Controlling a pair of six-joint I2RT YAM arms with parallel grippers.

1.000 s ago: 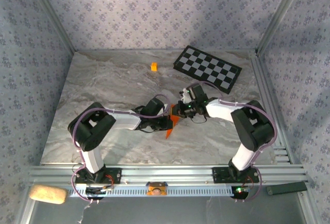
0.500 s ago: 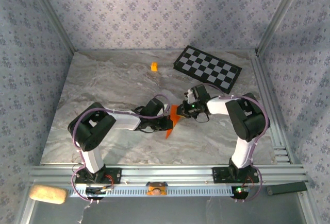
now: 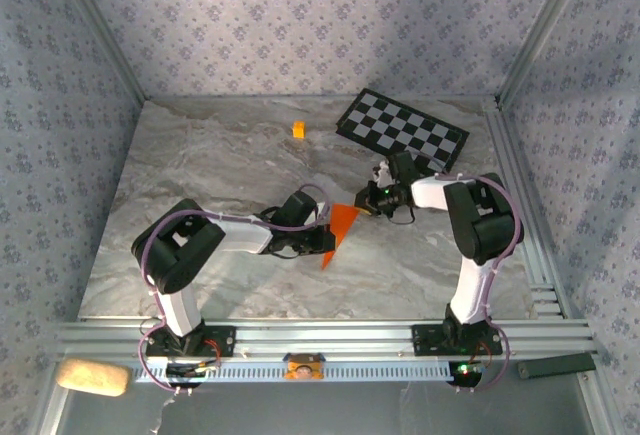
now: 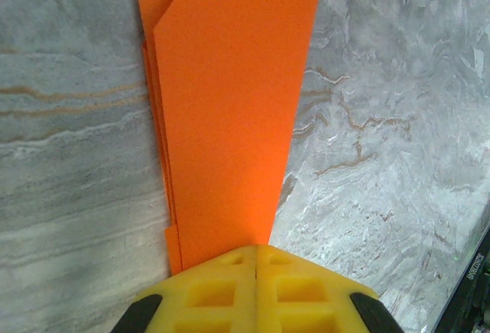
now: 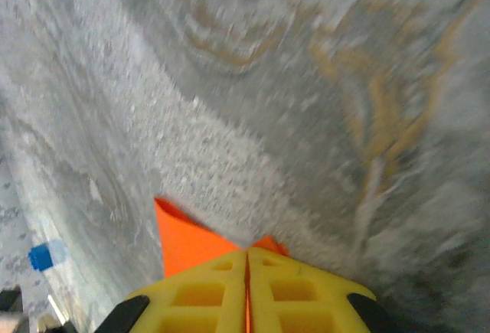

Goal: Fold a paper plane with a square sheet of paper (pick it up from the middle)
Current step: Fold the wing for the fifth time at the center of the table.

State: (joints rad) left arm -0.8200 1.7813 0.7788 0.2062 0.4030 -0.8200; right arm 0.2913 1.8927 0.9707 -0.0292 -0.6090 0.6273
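Paper point(image 4: 230, 103) folded, L hand point(image 4: 255, 253) clamped on it, R hand point(image 5: 246, 255) part open at tip

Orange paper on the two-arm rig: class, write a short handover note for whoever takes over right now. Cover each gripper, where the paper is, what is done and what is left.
Left gripper: shut on one end of the orange paper.
Right gripper: part open at a corner at the paper's other end.
Paper: mid-way across the marble table, lying between the two grippers.
Done: folded into a long, layered strip with slanted edges at the far end.
Left: probably the last wing folds, then release. The frames do not show whether the plane is finished.
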